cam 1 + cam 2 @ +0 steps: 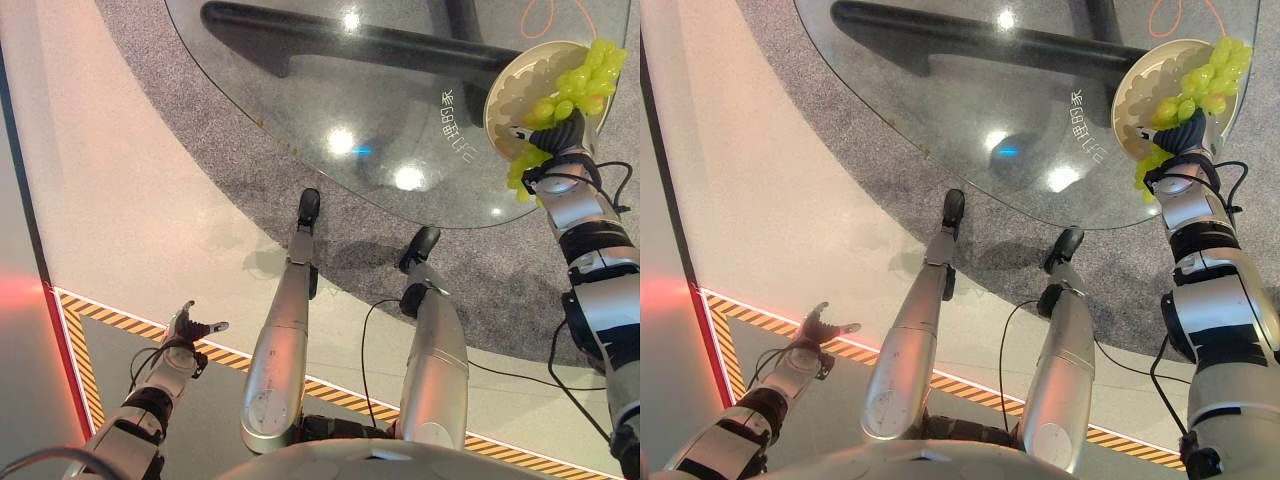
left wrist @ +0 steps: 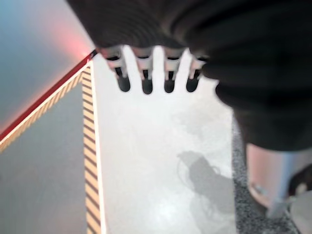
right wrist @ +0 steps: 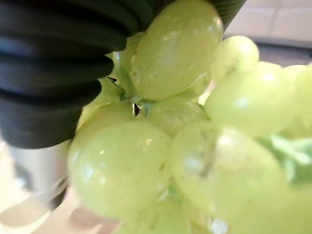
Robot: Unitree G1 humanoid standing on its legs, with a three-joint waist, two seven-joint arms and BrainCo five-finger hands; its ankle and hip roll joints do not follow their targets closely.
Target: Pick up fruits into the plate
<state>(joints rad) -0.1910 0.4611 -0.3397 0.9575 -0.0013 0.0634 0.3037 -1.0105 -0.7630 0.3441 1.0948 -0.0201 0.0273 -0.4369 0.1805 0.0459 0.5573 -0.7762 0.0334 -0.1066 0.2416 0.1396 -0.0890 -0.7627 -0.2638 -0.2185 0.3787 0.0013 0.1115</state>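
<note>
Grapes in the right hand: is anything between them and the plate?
Nothing visible blocks them. The right hand holds the grapes right over the cream plate at the glass table's edge, most of the bunch already above the plate, a few grapes hanging past its near rim. The left hand hangs low, open.

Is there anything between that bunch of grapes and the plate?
Nothing: in the left eye view the grapes, at the right hand, hang directly over the plate on the glass table.
</note>
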